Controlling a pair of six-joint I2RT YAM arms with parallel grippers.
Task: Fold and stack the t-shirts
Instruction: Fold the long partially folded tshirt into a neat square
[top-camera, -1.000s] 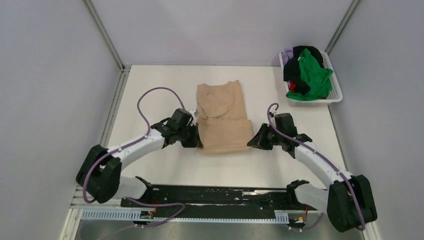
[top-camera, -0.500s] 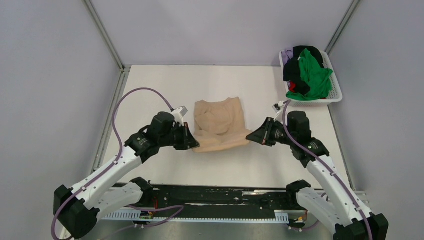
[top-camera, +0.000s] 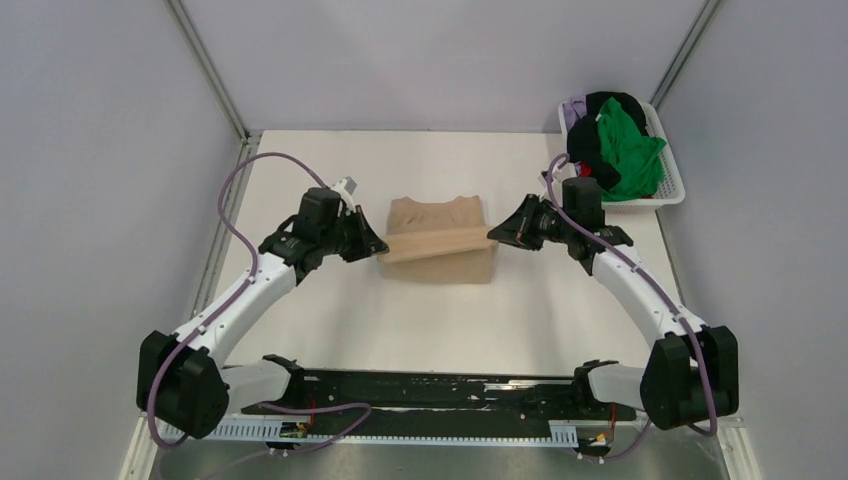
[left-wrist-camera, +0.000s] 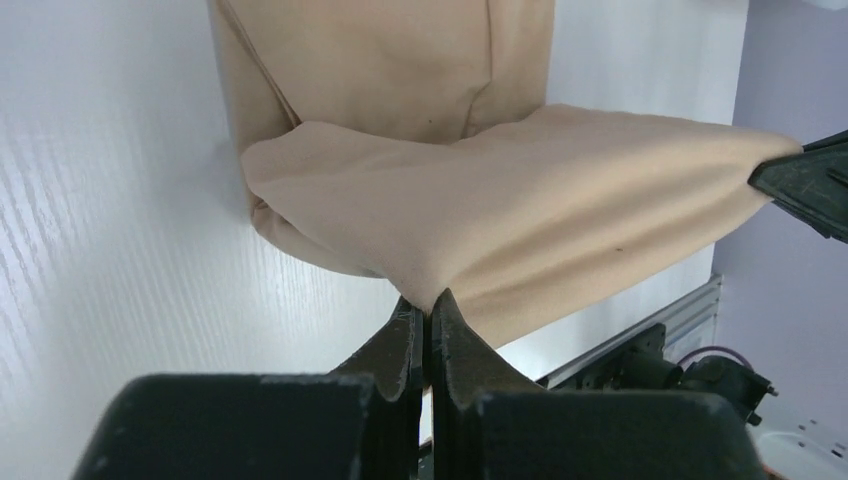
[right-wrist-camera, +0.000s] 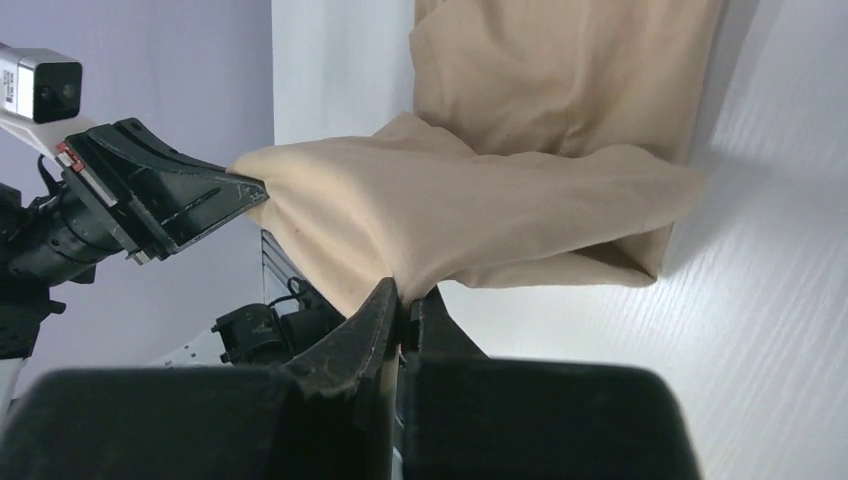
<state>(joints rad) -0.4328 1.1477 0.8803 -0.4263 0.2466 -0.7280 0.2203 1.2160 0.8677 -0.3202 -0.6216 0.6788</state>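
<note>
both your left gripper (top-camera: 382, 248) and right gripper (top-camera: 492, 234) pinched the tan t-shirt (top-camera: 432, 216) tight, its edge held up.

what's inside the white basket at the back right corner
The basket holds a heap: green t-shirt on top, black t-shirt beside it, pale purple t-shirt at its far left corner. Whatever lies beneath them is covered.
</note>
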